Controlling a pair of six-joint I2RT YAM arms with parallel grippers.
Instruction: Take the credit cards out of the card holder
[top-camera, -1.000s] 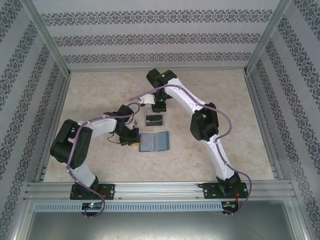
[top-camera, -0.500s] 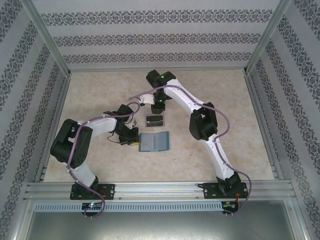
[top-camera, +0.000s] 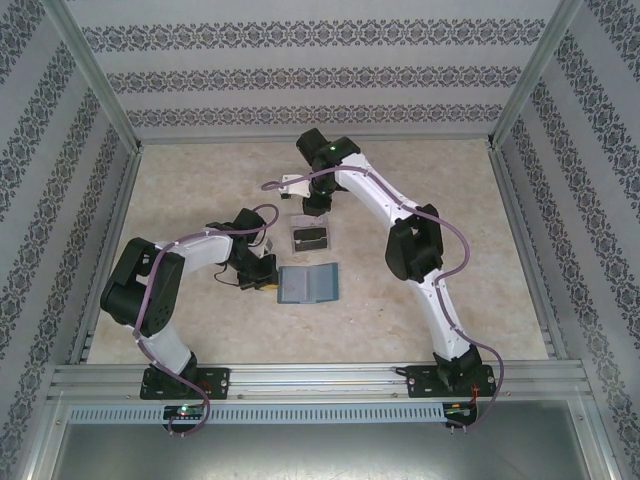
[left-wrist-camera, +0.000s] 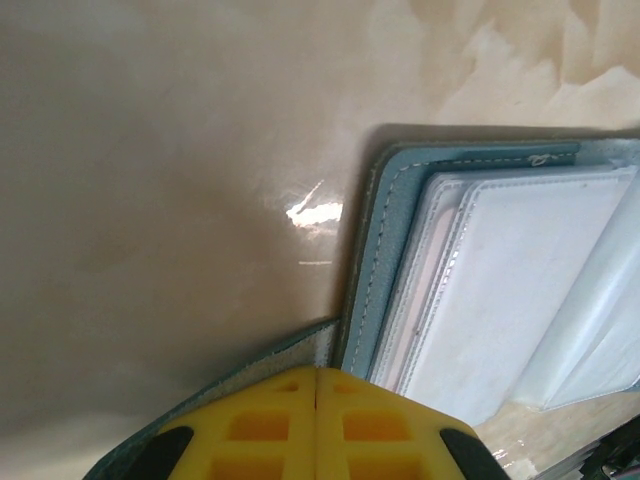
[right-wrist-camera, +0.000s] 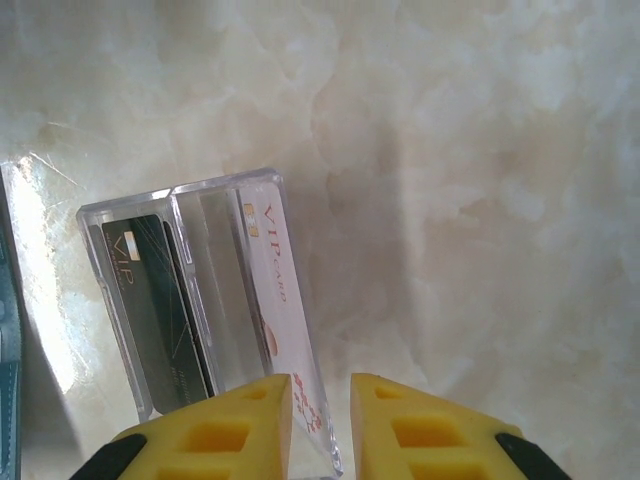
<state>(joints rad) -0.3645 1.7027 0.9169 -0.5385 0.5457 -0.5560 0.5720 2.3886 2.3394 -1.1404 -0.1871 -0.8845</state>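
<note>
Left wrist view: your left gripper is pinching shut on the card holder by its strap tab, likely anchoring it. Your right gripper is hovering parted, empty, over the clear tray, with the dark card and pale card lying just ahead.

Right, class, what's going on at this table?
Credit cards are set out beside the card holder, which lies open on the table. The left gripper, shut, rests at its strap edge. The right gripper hovers open at one end of a clear tray holding a dark card and a pale card.
</note>
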